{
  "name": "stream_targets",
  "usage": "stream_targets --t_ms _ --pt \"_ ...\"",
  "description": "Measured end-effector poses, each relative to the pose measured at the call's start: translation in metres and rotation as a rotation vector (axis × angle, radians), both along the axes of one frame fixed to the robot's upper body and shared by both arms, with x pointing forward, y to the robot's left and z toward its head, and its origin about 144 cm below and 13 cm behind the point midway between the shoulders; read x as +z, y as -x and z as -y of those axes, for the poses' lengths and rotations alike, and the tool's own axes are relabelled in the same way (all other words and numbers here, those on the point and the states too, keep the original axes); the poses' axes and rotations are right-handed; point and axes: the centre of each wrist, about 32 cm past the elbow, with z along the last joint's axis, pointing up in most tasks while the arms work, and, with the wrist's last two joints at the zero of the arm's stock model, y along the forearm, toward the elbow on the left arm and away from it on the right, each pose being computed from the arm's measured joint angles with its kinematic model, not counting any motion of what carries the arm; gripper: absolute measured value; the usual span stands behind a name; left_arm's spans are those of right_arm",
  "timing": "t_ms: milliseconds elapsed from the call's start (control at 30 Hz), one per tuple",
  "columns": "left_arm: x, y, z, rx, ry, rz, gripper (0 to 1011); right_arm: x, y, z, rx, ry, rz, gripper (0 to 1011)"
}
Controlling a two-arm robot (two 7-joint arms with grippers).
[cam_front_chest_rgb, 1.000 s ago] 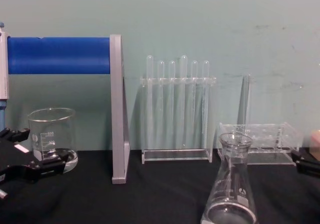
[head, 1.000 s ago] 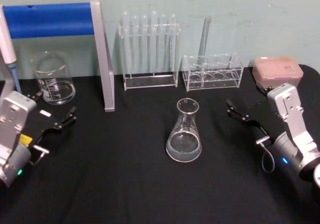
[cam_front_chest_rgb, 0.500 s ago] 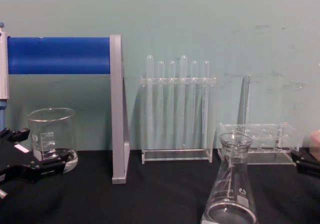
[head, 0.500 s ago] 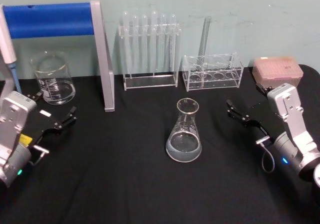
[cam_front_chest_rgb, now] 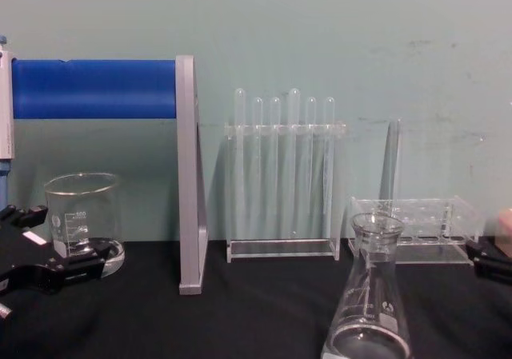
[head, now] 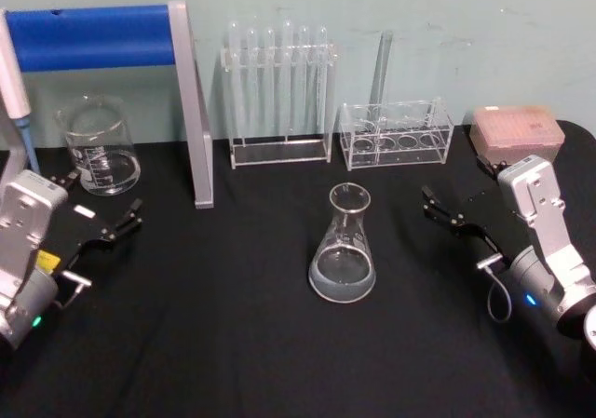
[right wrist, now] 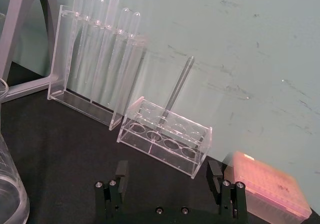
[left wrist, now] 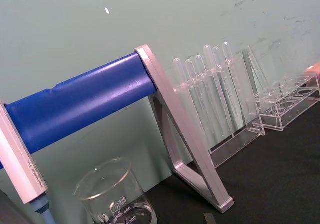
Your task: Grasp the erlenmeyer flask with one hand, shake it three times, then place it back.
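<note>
The erlenmeyer flask stands upright on the black table near its middle, clear glass with a little clear liquid in its wide base. It rises at the lower right of the chest view, and its wall edges into the right wrist view. My left gripper hovers above the table's left, open, well left of the flask and just in front of a beaker; the chest view shows it low at the left. My right gripper sits to the flask's right, open and holding nothing, its two fingers spread wide.
A glass beaker stands at the back left under a blue-barred metal stand. A tall test tube rack and a low clear rack line the back. A pink tip box sits at the far right.
</note>
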Motion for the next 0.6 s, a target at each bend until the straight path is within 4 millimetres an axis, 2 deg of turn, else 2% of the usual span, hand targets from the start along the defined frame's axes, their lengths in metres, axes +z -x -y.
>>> stream_targets --t_ms 600 --pt "0.0000 0.0000 0.0000 0.000 0.000 0.000 1001 0.0000 0.0000 0.0000 0.000 0.000 0.000 1000"
